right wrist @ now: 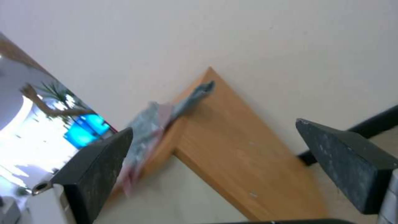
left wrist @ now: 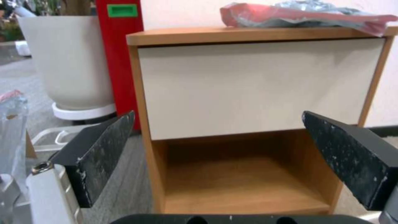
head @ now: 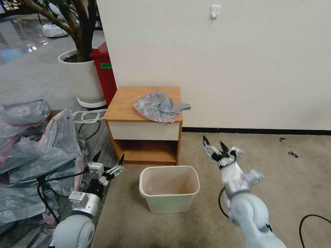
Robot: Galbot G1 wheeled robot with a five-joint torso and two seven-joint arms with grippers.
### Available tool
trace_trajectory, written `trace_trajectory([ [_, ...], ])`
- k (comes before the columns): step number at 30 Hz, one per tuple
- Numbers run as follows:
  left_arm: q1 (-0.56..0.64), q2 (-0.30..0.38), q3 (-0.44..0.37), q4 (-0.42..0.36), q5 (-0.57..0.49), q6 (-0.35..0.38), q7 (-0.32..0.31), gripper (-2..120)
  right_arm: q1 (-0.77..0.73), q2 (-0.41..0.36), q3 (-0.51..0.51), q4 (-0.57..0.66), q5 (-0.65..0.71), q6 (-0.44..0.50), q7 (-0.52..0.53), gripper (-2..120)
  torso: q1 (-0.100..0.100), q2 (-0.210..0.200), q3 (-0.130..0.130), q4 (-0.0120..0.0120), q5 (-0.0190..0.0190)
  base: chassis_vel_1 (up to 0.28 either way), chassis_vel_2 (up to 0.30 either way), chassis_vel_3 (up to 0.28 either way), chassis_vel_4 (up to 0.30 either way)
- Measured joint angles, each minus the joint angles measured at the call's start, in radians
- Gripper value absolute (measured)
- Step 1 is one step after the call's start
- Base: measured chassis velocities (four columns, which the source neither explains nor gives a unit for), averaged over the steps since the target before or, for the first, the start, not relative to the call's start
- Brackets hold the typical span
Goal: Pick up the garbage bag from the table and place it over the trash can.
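Observation:
The garbage bag [head: 158,106], grey with a pink-red rim, lies crumpled on the right half of the table [head: 127,100] top, a little of it hanging over the front edge. The left wrist view catches it as a pink and grey heap, the bag [left wrist: 298,14], above the table [left wrist: 257,87] drawer front. The cream-white trash can [head: 169,188] stands on the carpet just in front of the table. My right gripper [head: 213,144] is open in the air to the right of the table, below the bag's level. My left gripper [head: 108,160] is open low beside the table's left side. The right wrist view shows the bag [right wrist: 149,130] at the table's edge [right wrist: 224,140].
A heap of grey bags [head: 31,158] covers the floor at the left. A tall red bin [head: 103,74] and a big white plant pot [head: 81,75] stand behind the table. The wall [head: 224,62] runs right behind it. Open carpet [head: 276,165] lies to the right.

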Motion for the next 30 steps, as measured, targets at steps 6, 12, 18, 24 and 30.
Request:
trace_trajectory([
  [6, 0.023, 0.005, -0.015, -0.012, 0.000, -0.004, 0.000, 100, 0.188, 0.018, -0.074, -0.152, 0.131, -0.003, 0.020, 100, 0.000, 0.000, 0.000, 0.0001, 0.0001, 0.000, 0.000, 0.000, 0.000],
  [12, 0.049, -0.009, -0.035, -0.019, 0.003, -0.008, -0.001, 100, 0.354, 0.040, -0.118, -0.348, 0.208, 0.010, 0.023, 100, 0.000, 0.000, 0.000, 0.0001, 0.0000, 0.000, 0.000, 0.000, 0.000],
  [18, 0.057, -0.010, -0.036, -0.025, 0.017, -0.013, -0.002, 100, 0.454, 0.068, -0.123, -0.476, 0.221, 0.032, 0.009, 100, 0.000, 0.000, 0.000, 0.0002, 0.0001, 0.000, 0.000, 0.000, 0.000],
  [24, 0.062, -0.026, -0.030, -0.015, 0.034, -0.020, -0.003, 100, 0.498, 0.079, -0.127, -0.532, 0.236, 0.040, -0.003, 100, 0.000, 0.000, 0.000, -0.0001, 0.0001, 0.000, 0.000, 0.000, 0.000],
  [30, 0.065, -0.041, -0.025, -0.012, 0.047, -0.025, -0.003, 100, 0.527, 0.100, -0.138, -0.566, 0.243, 0.039, -0.009, 96, 0.000, 0.000, 0.000, 0.0000, 0.0001, 0.000, 0.000, 0.000, 0.000],
])
